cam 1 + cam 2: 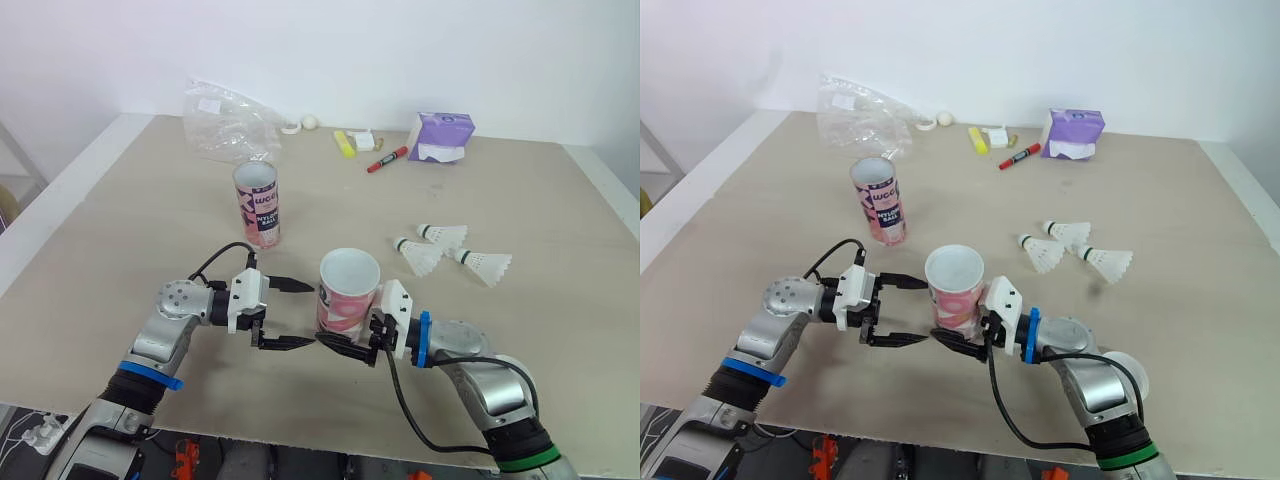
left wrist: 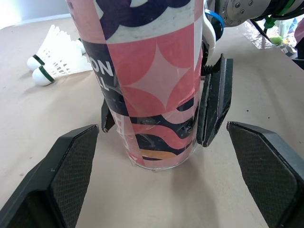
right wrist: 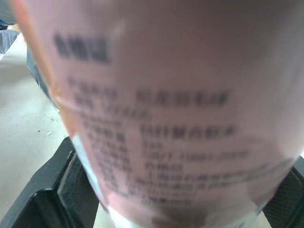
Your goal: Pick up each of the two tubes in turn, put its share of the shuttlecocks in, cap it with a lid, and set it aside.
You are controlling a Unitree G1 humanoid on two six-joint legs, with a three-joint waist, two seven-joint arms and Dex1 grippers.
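While the right gripper (image 1: pixel 350 340) clamped its fingers (image 2: pixel 213 104) on the near tube (image 1: pixel 349 290), steadying it upright on the tabletop (image 1: pixel 120 220), the left gripper (image 1: pixel 303 314) held its fingers (image 2: pixel 57 180) open alongside.

Head stereo looking down, wrists close (shared tube (image 2: pixel 152 80))

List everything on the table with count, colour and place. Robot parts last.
table: one, beige, under everything
near tube: one, pink patterned, open, front middle
far tube: one, pink patterned, open, behind and left of the near tube
shuttlecocks: three, white, right of the tubes
plastic bag: one, clear, far left
marker: one, red, far middle
box: one, purple, right of the marker
left gripper: black fingers, open, facing the near tube
right gripper: black fingers, shut on the near tube
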